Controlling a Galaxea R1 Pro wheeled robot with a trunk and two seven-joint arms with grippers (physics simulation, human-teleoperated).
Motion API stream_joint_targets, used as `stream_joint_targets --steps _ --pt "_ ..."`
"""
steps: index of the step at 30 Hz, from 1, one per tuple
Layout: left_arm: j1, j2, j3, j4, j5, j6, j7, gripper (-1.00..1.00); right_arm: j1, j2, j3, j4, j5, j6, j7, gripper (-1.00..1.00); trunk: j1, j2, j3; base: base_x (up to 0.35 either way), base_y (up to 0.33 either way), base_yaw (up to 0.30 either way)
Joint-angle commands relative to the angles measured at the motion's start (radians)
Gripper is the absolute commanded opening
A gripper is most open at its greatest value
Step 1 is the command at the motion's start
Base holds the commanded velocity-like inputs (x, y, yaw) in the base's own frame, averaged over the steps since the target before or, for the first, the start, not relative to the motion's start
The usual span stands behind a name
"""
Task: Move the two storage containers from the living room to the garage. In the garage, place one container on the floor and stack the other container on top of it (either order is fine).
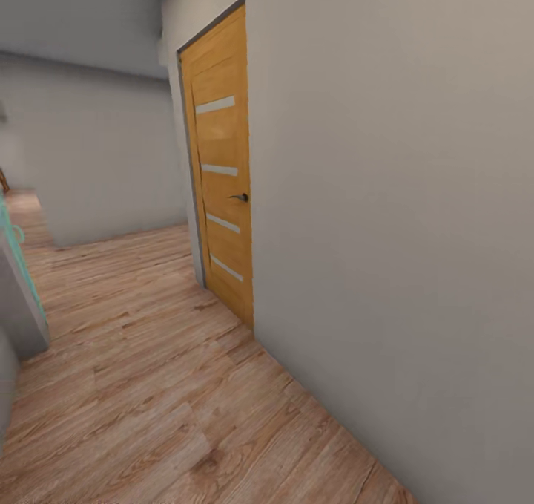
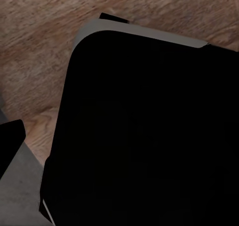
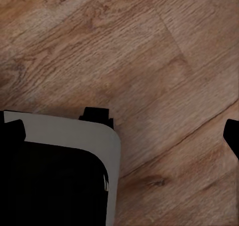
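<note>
Looking for the two storage containers gets you nothing at this moment: no orange-red box shows in the head view or under either wrist, so you are in transit and cannot judge from here where they sit. Judging by the plank floor (image 1: pixel 156 385), you are in a hallway, not on the garage's concrete.

Steer first. You have a pale grey wall (image 1: pixel 400 214) close on your right, running back to a wooden door (image 1: pixel 221 170). Keep the base off that wall and swing wide enough to face the door squarely before you try its dark lever handle (image 1: pixel 239 197).

Neither wrist camera settles whether your grippers are parted or closed. Each looks down on a black, round-cornered body with a pale grey rim (image 3: pixel 74 131), probably your own base, so check the arms are tucked in before turning.

That door is warm orange timber, flat-faced, with four pale horizontal slots. Underfoot the boards are reddish brown, strongly grained and matte. At far left, a teal-edged grey object (image 1: pixel 18 281) stands on the boards; what it is remains unclear.
</note>
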Motion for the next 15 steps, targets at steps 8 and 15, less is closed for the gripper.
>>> stream_joint_targets --steps 8,15 --pt "0.000 -0.001 0.005 -0.001 0.003 -0.002 0.000 1.00 -0.001 -0.002 0.006 0.003 -0.011 -0.006 0.006 1.00 0.000 -0.001 0.003 0.097 0.000 0.282" --pt "0.000 0.000 0.006 -0.001 0.003 -0.002 0.000 1.00 -0.001 -0.001 0.007 0.003 -0.011 -0.006 0.006 1.00 0.000 -0.001 0.006 0.101 0.000 0.282"
